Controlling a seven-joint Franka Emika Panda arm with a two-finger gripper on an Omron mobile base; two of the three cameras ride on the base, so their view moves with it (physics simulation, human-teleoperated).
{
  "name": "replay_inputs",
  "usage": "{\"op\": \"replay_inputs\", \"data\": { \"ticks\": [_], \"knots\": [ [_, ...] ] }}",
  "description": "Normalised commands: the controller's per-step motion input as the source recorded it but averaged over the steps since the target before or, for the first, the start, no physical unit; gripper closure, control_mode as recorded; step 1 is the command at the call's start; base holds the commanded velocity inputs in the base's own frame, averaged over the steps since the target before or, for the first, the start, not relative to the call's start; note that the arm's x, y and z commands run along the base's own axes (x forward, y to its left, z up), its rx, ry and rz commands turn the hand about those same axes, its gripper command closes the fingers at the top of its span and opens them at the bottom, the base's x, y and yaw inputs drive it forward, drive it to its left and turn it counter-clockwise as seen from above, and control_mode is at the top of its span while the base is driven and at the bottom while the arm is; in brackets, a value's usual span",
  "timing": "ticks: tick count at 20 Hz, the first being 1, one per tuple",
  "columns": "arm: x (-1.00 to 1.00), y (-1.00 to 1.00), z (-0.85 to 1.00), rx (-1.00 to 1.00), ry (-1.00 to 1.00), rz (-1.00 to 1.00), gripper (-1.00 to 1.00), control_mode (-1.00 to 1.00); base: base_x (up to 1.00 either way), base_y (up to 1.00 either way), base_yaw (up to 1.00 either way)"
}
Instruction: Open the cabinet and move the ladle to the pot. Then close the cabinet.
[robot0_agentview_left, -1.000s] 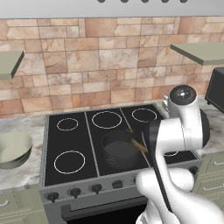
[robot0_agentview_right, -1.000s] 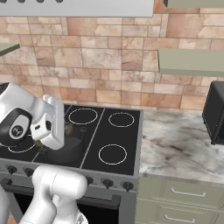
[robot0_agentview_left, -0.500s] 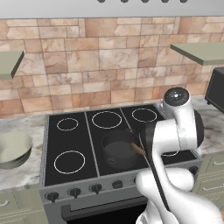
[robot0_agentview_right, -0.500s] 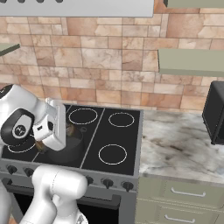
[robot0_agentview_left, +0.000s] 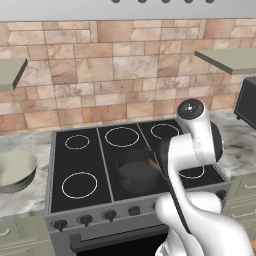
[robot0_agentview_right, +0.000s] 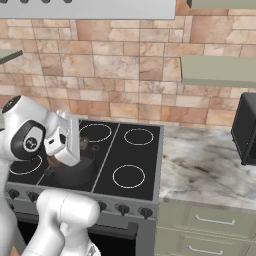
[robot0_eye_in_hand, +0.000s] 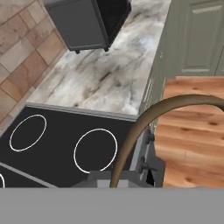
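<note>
Ladle (robot0_eye_in_hand: 144, 122) handle clamped between the fingers (robot0_eye_in_hand: 98, 179), over the pot (robot0_agentview_left: 136, 170).

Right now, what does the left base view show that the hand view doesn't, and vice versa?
Left base view: the pot on the cooktop, the bowl, a wall shelf. Hand view: the curved handle of the ladle rising from the shut gripper, and the wooden floor. Both: the cooktop, the marble counter, the dark microwave.
</note>
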Motion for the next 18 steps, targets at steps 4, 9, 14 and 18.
{"op": "replay_inputs", "data": {
  "ticks": [4,9,14,18],
  "knots": [
    [0.46,0.00,-0.19,-0.02,0.00,0.00,1.00,-1.00,0.00,0.00,0.00],
    [0.36,0.00,-0.24,0.00,0.03,0.00,1.00,-1.00,0.00,0.00,0.00],
    [0.28,0.00,-0.26,0.00,0.03,0.00,1.00,-1.00,0.00,0.00,0.00],
    [0.25,0.00,-0.26,0.00,0.03,0.00,1.00,-1.00,0.00,0.00,0.00]
  ]
}}
